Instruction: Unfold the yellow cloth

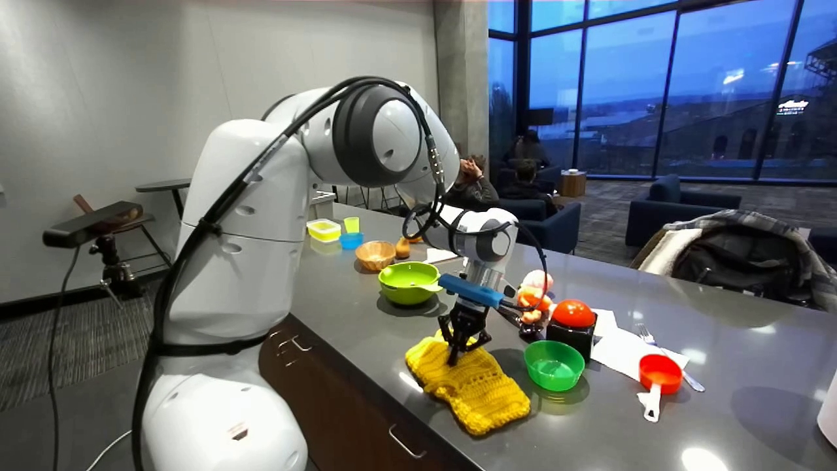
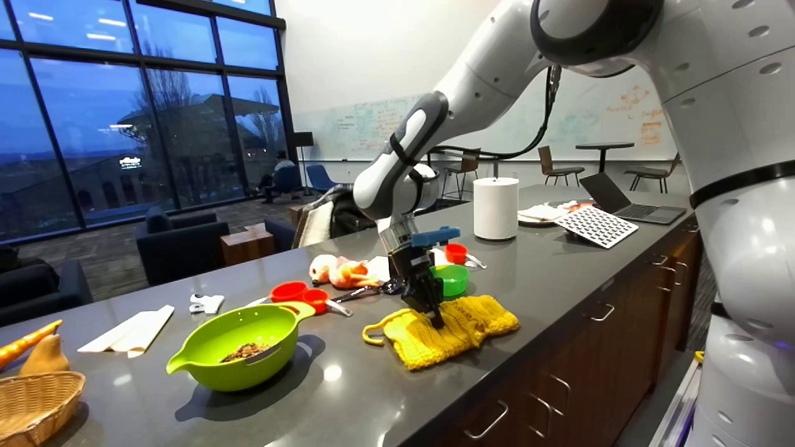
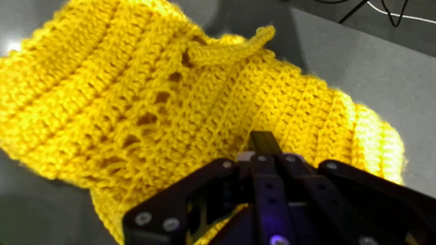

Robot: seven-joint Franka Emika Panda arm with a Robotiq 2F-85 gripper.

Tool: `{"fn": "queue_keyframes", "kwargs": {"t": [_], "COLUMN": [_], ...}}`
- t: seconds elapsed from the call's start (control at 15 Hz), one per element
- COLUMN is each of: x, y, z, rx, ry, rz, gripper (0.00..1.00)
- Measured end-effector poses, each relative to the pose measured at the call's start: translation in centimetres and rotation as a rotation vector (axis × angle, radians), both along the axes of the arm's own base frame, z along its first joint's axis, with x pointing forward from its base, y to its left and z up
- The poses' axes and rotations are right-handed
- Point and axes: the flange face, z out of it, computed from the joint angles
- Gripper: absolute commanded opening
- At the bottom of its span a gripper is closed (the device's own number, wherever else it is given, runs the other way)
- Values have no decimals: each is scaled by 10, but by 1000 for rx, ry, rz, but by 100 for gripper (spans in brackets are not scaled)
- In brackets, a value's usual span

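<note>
The yellow cloth [image 1: 489, 398] lies on the grey worktop [image 1: 575, 432]. The tool [image 3: 265, 141] points down against the cloth, its fingers [image 3: 258, 141] tight together; whether they pinch any of it I cannot tell. Just beside the cloth stands a green bowl [image 1: 556, 381], and farther from the cloth, a red cup [image 1: 662, 381]. Well apart from the cloth, a lime bowl [image 2: 239, 376] holds small brown bits [image 2: 247, 352].

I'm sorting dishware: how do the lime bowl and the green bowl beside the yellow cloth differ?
The lime bowl is larger than the green bowl. The lime bowl has a handle and spout; the green bowl shows neither. The lime bowl is yellow-green, the green bowl emerald. Both sit upright on the counter.
</note>
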Motion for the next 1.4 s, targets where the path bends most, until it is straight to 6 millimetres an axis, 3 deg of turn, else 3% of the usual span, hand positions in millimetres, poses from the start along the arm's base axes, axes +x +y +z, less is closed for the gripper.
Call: {"fn": "queue_keyframes", "kwargs": {"t": [0.27, 0.6, 1.4], "x": [-2, -1, 20], "y": [1, 6, 50], "z": [-14, -13, -4], "rx": [2, 12, 70], "ry": [27, 22, -5], "rz": [-1, 2, 37], "gripper": [0, 0, 0]}}
